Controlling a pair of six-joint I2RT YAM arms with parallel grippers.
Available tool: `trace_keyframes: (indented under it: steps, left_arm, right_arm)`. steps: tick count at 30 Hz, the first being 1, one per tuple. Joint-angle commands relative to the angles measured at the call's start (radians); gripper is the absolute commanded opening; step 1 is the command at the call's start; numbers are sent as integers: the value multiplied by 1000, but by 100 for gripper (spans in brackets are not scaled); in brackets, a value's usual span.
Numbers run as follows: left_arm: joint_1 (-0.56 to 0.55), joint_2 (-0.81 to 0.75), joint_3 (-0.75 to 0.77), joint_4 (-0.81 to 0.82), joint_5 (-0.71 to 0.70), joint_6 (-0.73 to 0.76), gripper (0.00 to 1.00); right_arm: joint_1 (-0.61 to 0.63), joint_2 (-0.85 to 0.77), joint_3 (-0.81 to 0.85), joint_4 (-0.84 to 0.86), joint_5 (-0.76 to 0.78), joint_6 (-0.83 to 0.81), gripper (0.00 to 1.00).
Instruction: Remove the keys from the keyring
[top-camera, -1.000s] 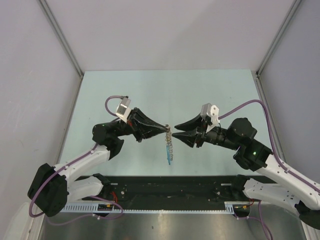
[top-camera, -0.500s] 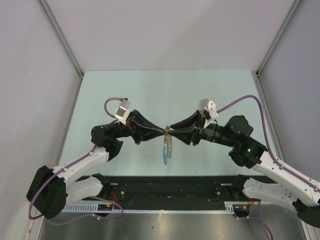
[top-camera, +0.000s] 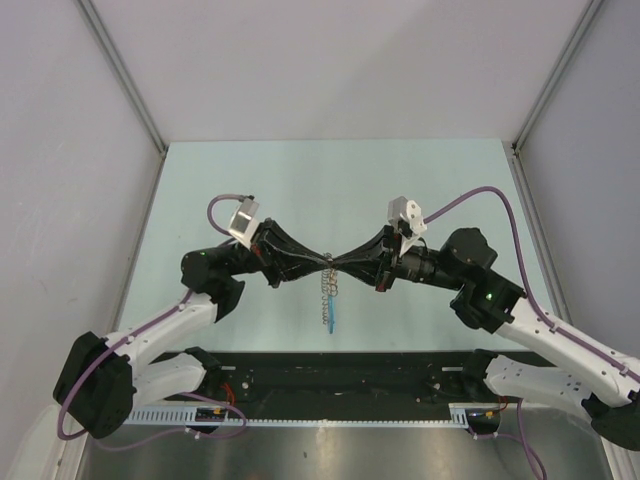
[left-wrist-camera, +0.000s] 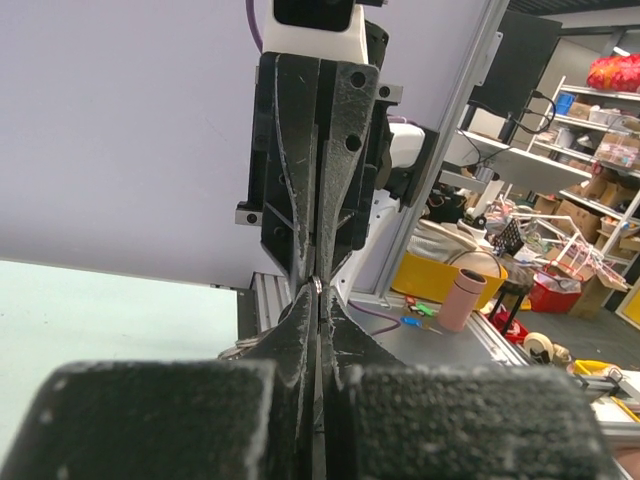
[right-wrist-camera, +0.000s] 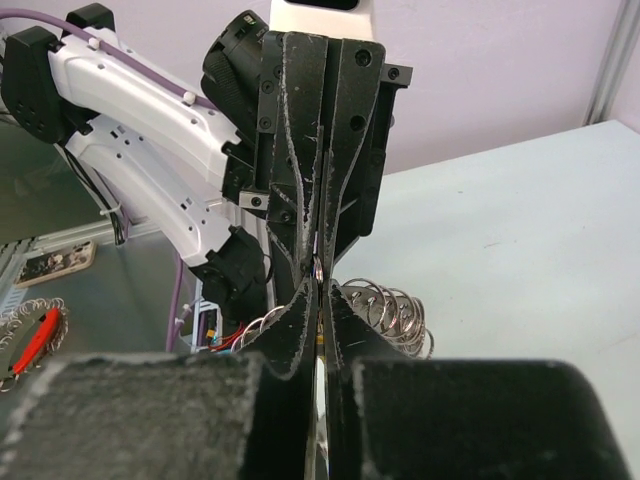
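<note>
In the top view my left gripper (top-camera: 325, 262) and right gripper (top-camera: 338, 262) meet tip to tip above the table, both shut on the keyring (top-camera: 331, 264), of which only a sliver shows. The keys (top-camera: 327, 290) hang below the tips as a thin silvery bunch, with the blue piece (top-camera: 330, 318) lowest. In the left wrist view my left gripper (left-wrist-camera: 317, 292) pinches a glint of the keyring (left-wrist-camera: 317, 285), with the right gripper's fingers (left-wrist-camera: 340, 150) facing it. In the right wrist view my right gripper (right-wrist-camera: 318, 275) pinches the keyring (right-wrist-camera: 318, 267), and the keys (right-wrist-camera: 392, 308) fan out to the right.
The pale green table (top-camera: 330, 190) lies under the grippers, with grey walls on three sides. A black rail (top-camera: 340, 372) runs along the near edge between the arm bases. Another bunch of rings with a red piece (right-wrist-camera: 35, 335) lies off the table, far left in the right wrist view.
My right gripper was open and apart from the bunch; it moved left and shut on the keyring opposite the left gripper. The keys swung slightly left and hang straighter.
</note>
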Motion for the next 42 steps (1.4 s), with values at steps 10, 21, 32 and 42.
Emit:
trace_keyframes:
  steps: [10, 21, 32, 42]
  left_arm:
    - [0, -22, 49, -71, 111, 173, 36]
    - [-21, -91, 257, -970, 48, 737, 46]
    - [-67, -42, 368, -1185, 191, 848, 45]
    - [-122, 47, 466, -1328, 198, 924, 42]
  right_arm:
    - [-30, -72, 8, -114, -39, -151, 0]
    - [-121, -51, 129, -518, -177, -263, 0]
    - [-138, 17, 240, -617, -236, -306, 0]
    - [-138, 40, 243, -570, -270, -275, 0]
